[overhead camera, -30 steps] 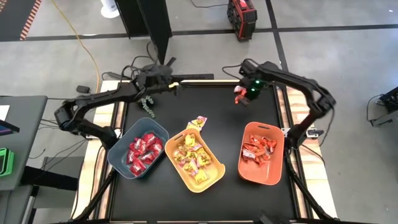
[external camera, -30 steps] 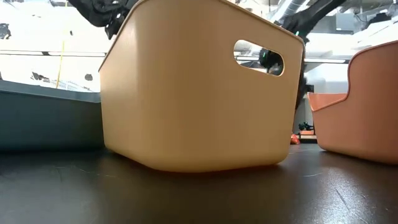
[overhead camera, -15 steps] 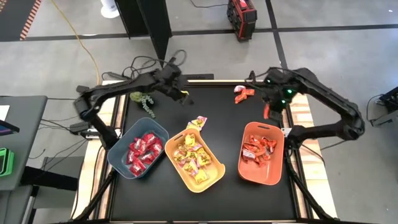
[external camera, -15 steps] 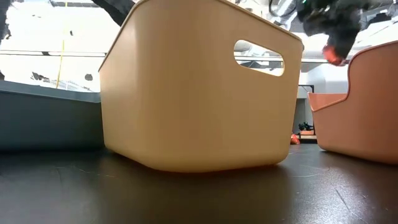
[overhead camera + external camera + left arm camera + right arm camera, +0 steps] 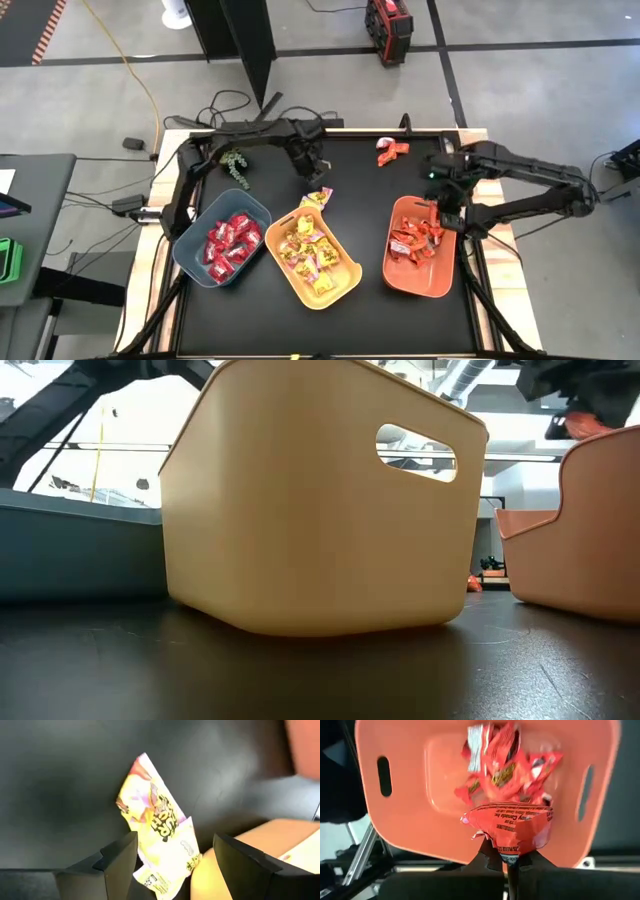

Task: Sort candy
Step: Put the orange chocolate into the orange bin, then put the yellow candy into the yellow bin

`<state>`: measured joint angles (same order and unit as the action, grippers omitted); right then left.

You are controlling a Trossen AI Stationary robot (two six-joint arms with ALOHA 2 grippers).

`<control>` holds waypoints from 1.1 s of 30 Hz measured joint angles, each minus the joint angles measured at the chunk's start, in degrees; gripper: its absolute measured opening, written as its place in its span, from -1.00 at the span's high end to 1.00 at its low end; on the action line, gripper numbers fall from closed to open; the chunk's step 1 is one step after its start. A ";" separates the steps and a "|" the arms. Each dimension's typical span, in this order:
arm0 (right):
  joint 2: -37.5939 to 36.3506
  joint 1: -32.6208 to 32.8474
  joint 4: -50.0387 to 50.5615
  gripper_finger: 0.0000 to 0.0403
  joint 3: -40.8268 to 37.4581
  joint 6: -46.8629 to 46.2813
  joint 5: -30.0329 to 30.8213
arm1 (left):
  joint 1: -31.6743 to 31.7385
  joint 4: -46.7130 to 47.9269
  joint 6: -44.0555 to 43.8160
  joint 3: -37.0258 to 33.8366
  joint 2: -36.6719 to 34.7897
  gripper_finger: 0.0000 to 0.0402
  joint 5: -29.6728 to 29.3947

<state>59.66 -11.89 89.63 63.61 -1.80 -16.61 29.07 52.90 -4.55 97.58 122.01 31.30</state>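
Right gripper (image 5: 512, 862) clenched on orange-red candy (image 5: 512, 832) above orange bin (image 5: 395, 820); early release risks rim bounce. Left gripper (image 5: 172, 865) spread over yellow candy (image 5: 157, 822).

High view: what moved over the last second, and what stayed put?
The right gripper, shut on an orange-red candy, swung from the table's far edge to above the orange bin's far rim. The left gripper, open, moved from the plant sprig toward the loose yellow candy. The three bins and the orange-red candy left on the table stayed.
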 joint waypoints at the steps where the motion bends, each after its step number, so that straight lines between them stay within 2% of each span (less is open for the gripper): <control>1: 0.00 0.76 -0.33 0.98 -0.48 -1.14 0.01 | -0.29 0.62 0.57 0.23 0.53 -0.26 -0.29; 10: -0.07 4.75 -3.39 0.98 -2.18 -6.34 0.12 | -1.85 -1.10 2.45 0.33 1.69 -0.27 -6.62; 15: 0.21 7.18 -3.29 0.97 -2.40 -7.35 0.14 | -2.43 -1.60 2.46 0.53 4.68 -0.27 -7.66; 17: 0.36 8.16 -3.24 0.94 -3.35 -8.75 0.25 | -2.88 -1.74 2.83 0.66 4.47 -0.27 -10.42; 21: 0.74 9.34 -3.31 0.68 -5.30 -11.70 0.55 | -3.02 -2.72 1.84 0.68 4.54 -0.27 -11.24; 26: 0.76 10.02 -3.09 0.16 -6.86 -13.38 2.95 | -4.42 -2.78 3.96 0.68 4.47 -0.23 -17.77; 29: 0.76 9.99 -3.33 -0.11 -6.86 -13.86 3.47 | -5.11 -2.85 4.50 0.68 4.47 -0.03 -22.15; 33: 0.76 9.87 -3.48 -0.26 -6.86 -14.43 4.99 | -5.41 -3.29 4.48 0.68 4.47 0.54 -25.84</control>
<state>60.42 -2.02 86.15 56.75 -16.23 -11.62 23.66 49.61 -0.07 98.26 126.48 5.46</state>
